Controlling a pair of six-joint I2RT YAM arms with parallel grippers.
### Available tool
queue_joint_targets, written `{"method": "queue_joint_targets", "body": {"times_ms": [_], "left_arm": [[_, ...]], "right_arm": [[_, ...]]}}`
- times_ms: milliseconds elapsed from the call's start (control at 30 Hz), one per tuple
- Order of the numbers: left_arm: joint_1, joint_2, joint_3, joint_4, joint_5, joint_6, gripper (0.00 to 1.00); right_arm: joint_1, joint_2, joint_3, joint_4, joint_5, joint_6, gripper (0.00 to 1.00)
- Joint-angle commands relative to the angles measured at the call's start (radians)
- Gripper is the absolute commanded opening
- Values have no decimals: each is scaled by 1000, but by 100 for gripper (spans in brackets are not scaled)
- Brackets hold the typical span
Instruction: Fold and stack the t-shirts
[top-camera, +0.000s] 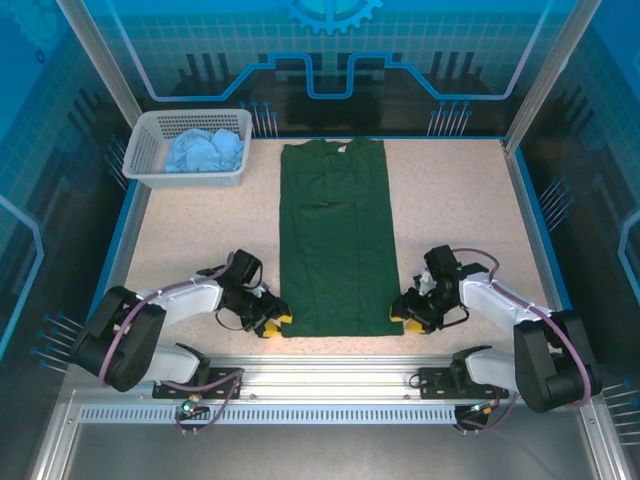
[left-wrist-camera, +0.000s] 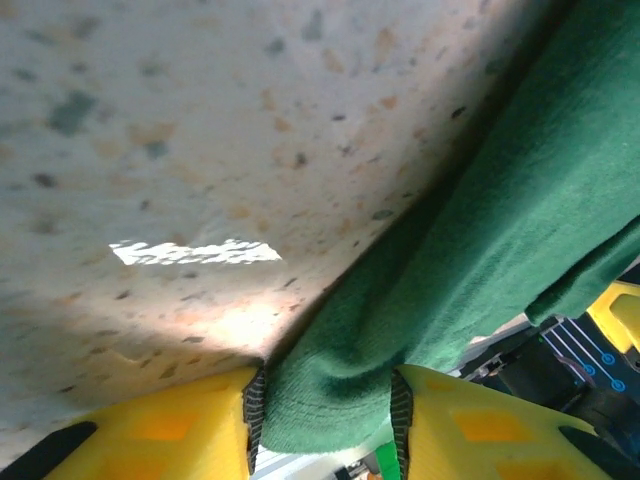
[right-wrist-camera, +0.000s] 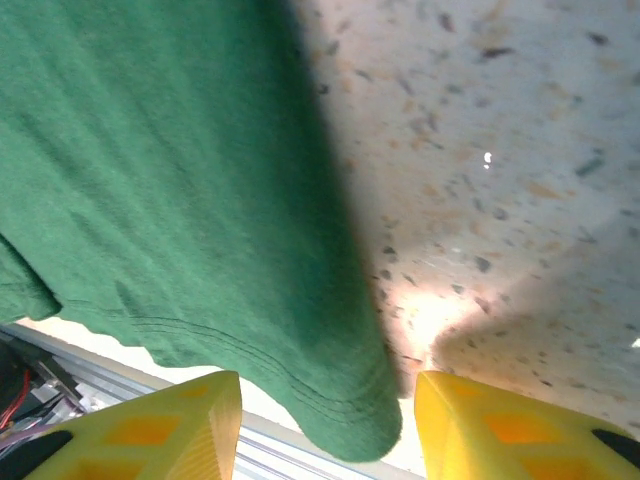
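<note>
So, dark green t-shirt (top-camera: 333, 235): you have it lying flat in the middle of the top view, folded into a long narrow rectangle with the collar toward the upper edge and the hem toward the bottom.
Light blue t-shirt (top-camera: 205, 152): crumpled inside the white lattice basket (top-camera: 185, 180) in the upper left, well apart from the green one.
Left end effector (top-camera: 272, 322): low on the table (top-camera: 200, 250) at the lower-left hem corner of the dark green t-shirt.
Left grip: in your left wrist view the yellow fingers (left-wrist-camera: 150, 430) sit at the bottom of the frame, and a bunched fold of green cloth (left-wrist-camera: 480, 260) fills the gap between them, touching both dark pads, but the left end effector (left-wrist-camera: 325, 430) is still closing on the hem corner.
Right end effector (top-camera: 402, 315): low at the lower-right hem corner, mirroring the left one.
Right grip: in your right wrist view the yellow fingers (right-wrist-camera: 500, 430) stand apart, and the stitched corner of the cloth (right-wrist-camera: 170, 170) hangs down between them; the right end effector (right-wrist-camera: 325, 430) straddles it without squeezing.
Table surface: speckled beige, showing at the upper left of the left wrist view (left-wrist-camera: 200, 120) and on the right of the right wrist view (right-wrist-camera: 500, 150).
Aluminium rail (top-camera: 330, 370): runs across the bottom of the top view, just below the hem.
</note>
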Motion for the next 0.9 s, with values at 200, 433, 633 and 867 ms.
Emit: {"method": "queue_joint_targets", "body": {"times_ms": [200, 433, 633, 867], "left_arm": [[-16, 91, 35, 72, 18, 50, 31], [-16, 77, 73, -26, -10, 112, 6], [-16, 74, 155, -214, -44, 194, 0], [-40, 36, 159, -353, -28, 219, 0]], "right_arm": [[15, 62, 24, -47, 9, -10, 41], [32, 76, 24, -27, 3, -3, 21], [41, 68, 22, -62, 16, 6, 0], [157, 32, -23, -112, -15, 81, 0]]}}
